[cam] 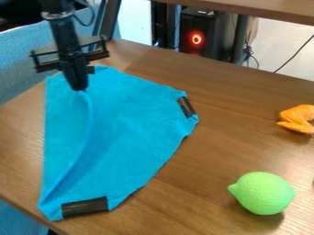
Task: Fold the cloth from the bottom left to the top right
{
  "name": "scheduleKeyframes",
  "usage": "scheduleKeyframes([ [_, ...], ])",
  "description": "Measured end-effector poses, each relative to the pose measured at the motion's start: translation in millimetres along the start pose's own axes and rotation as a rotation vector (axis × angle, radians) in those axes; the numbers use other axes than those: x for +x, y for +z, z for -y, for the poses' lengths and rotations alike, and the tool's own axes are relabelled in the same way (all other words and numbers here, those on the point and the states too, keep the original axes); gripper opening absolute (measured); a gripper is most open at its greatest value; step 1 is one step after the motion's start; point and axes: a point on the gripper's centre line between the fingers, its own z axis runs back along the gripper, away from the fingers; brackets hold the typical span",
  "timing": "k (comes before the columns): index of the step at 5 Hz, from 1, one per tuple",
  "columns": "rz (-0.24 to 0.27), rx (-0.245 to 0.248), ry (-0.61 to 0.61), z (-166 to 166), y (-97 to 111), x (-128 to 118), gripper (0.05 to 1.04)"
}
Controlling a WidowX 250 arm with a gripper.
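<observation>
A: Surface: brown wooden table (227,151). Near end first?

B: Yes. Blue cloth (131,119) lies with its near corner close to the table's lower left edge; one dark strip (85,207) there. Green lemon-shaped thing (265,193) to the right, apart from the cloth.

A: Farther back?

B: Second dark strip (186,106) on the cloth's right corner. Orange item (298,119) by the table's right side, well apart. A ridge runs up the cloth to the gripper (80,88), toward the table's upper left edge. Fingers narrow, apparently on a pinch of cloth.

A: Method?

B: My estimate: fold barely formed, pinch nearer the cloth's top left than its bottom left. Lift just enough to clear the layer beneath, carry toward the top right, lower, then let go. Dragging would likely bunch the sheet; if the bottom left lags, regrip there.
</observation>
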Motion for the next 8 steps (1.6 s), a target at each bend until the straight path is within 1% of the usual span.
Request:
scheduleKeyframes([
  [1,-0.015,-0.005,0.004,23,-10,-1,0.059],
  [2,-0.010,-0.021,0.000,36,-17,-4,0.059],
  [3,0.017,-0.082,-0.022,51,-21,-2,0.059],
  [4,0.036,-0.150,-0.046,60,-30,-6,0.059],
  [5,0.056,-0.228,-0.071,74,-33,-9,0.059],
  [6,0.064,-0.304,-0.099,84,-33,-10,0.059],
  [7,0.097,-0.373,-0.150,94,-31,-8,0.059],
  [8,0.079,-0.403,-0.175,100,-39,-10,0.059],
])
